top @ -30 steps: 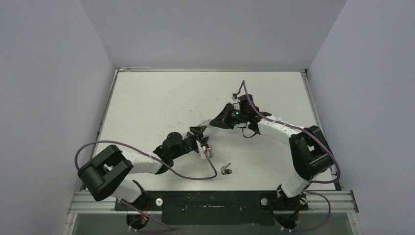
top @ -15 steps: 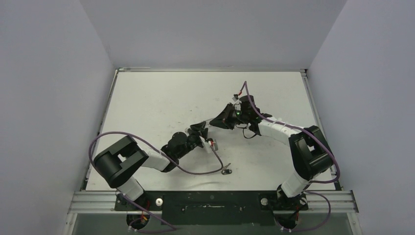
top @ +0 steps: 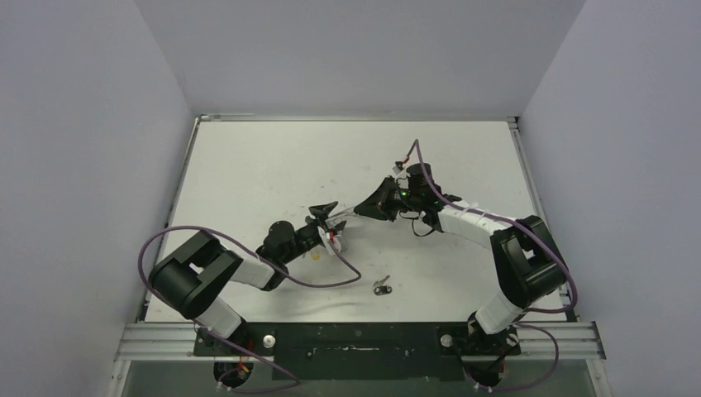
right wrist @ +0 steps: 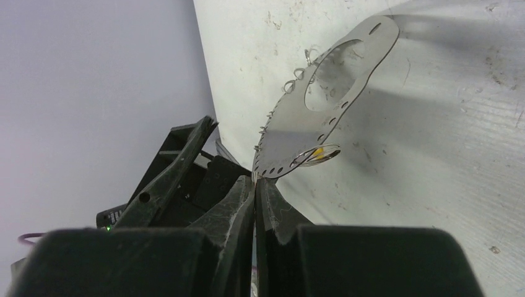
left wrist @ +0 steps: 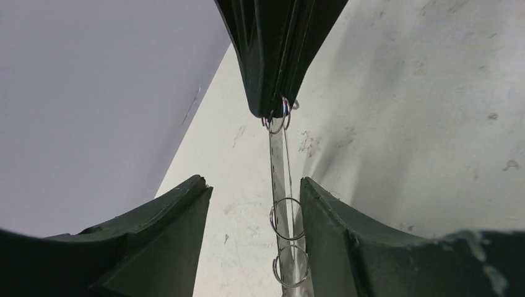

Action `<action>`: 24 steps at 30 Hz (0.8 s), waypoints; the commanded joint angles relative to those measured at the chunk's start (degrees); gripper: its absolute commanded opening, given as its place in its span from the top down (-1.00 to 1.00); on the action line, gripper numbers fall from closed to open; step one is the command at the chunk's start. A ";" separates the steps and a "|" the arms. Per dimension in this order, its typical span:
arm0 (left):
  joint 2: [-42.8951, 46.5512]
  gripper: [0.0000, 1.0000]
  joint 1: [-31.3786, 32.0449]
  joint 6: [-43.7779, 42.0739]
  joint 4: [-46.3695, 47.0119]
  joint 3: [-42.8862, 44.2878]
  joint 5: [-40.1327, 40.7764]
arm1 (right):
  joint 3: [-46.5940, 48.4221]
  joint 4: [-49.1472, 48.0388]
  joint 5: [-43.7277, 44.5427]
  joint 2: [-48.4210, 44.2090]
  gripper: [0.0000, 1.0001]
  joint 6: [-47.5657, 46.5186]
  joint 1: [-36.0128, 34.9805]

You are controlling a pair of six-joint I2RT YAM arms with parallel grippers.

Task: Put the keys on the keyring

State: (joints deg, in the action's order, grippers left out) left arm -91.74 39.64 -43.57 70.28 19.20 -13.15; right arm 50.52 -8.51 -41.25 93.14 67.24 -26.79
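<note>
The right gripper (right wrist: pixel 255 180) is clenched on the rim of the keyring (right wrist: pixel 297 133), holding it tilted above the table (top: pixel 248 165); the left gripper (left wrist: pixel 254 180) stands released, its fingers (left wrist: pixel 167 235) straddling the keyring's opposite edge; a few keys lie loose on the table, nearer the bases.

Pretty bare setup. A white surface (top: pixel 248 165), scuffed and speckled with small dark marks, sits boxed in by plain pale lavender-grey walls: back wall (top: pixel 355 58), left wall (top: pixel 83 165), right wall (top: pixel 620 165). Thin metal trim (top: pixel 355 118) lines the surface's edges, and an aluminium rail (top: pixel 165 341) crosses the near side. The light is soft and even.
</note>
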 commanded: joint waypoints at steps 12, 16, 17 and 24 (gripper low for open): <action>10.45 -0.08 -1.59 3.07 -6.86 0.73 -19.10 | -4.64 -6.06 -0.32 -7.93 1.00 7.53 0.10; 8.29 0.00 -1.14 3.14 -6.76 2.49 -19.26 | -5.45 -8.29 -0.40 -8.46 1.00 9.90 -0.05; 7.70 0.01 -1.00 3.19 -6.44 2.81 -19.02 | -5.68 -8.57 -0.40 -8.50 1.00 10.26 -0.12; 3.50 0.17 -0.16 3.27 -2.96 4.80 -15.12 | -7.37 -13.05 -1.08 -7.32 1.00 13.65 -0.24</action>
State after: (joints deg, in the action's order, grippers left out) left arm -86.59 38.96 -40.97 64.05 21.39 -30.17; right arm 44.01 -15.27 -41.41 87.20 77.32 -26.72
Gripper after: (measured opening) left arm 0.441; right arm 0.034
